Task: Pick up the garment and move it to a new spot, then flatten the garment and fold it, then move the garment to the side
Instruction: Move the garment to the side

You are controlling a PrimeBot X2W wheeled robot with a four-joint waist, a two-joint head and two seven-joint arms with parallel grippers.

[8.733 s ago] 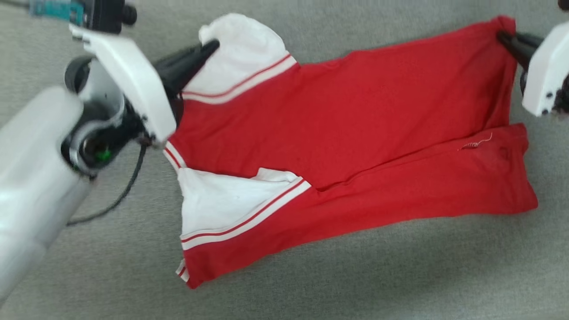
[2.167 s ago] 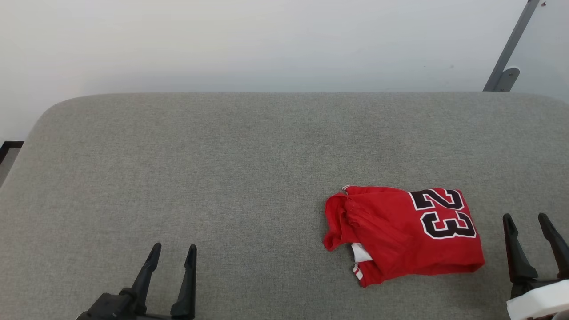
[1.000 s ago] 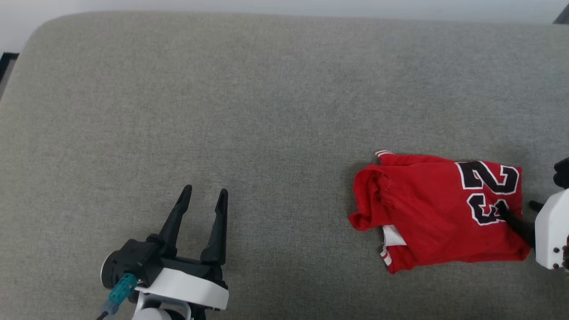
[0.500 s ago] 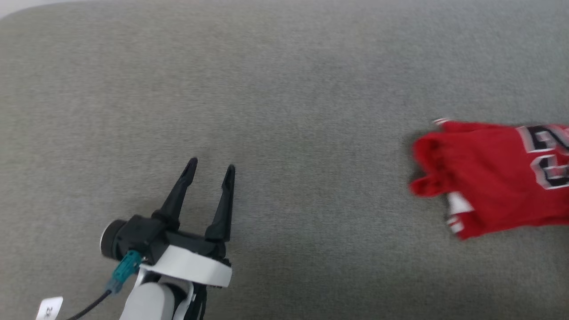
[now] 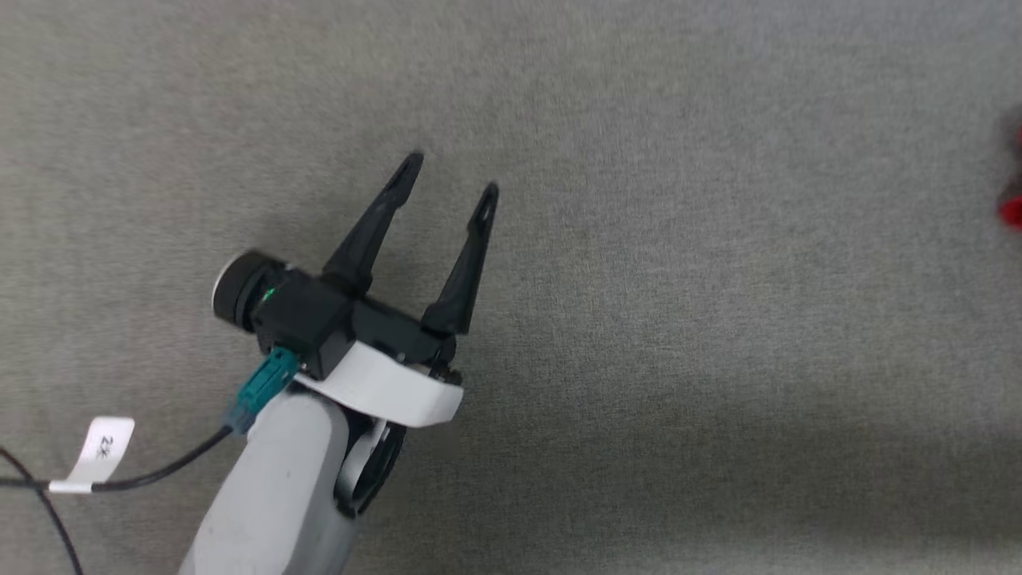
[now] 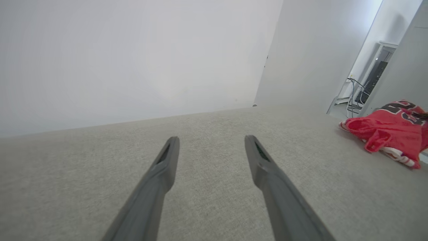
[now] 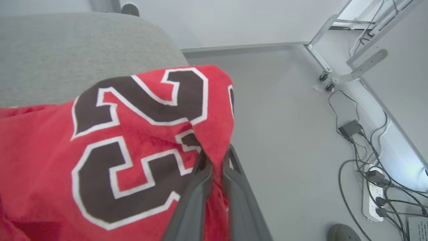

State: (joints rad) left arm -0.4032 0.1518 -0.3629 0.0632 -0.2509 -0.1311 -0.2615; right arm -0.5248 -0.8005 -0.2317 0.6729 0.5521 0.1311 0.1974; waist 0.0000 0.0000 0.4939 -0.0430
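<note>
The garment (image 7: pixel 100 140) is a folded red jersey with a black, white-outlined number on it. In the right wrist view my right gripper (image 7: pixel 215 155) is shut on its red edge, and that edge reaches past the grey surface's corner over the floor. From the left wrist view the garment (image 6: pixel 388 129) lies bunched at the far right of the grey surface. A red sliver of the garment (image 5: pixel 1012 209) touches the head view's right edge. My left gripper (image 5: pixel 449 177) hovers open over bare grey fabric, far left of the garment, with nothing between its fingers (image 6: pixel 167 160).
The grey padded surface (image 5: pixel 679 263) spreads wide around the left gripper. A tagged cable (image 5: pixel 104 455) trails from the left wrist. Beyond the surface's corner (image 7: pixel 160 36) the floor holds a power strip with cables (image 7: pixel 374 187) and a wheeled metal frame (image 7: pixel 334 50).
My right gripper has shut on the garment's edge. The garment has moved to the frame's right edge. My left gripper stays open.
</note>
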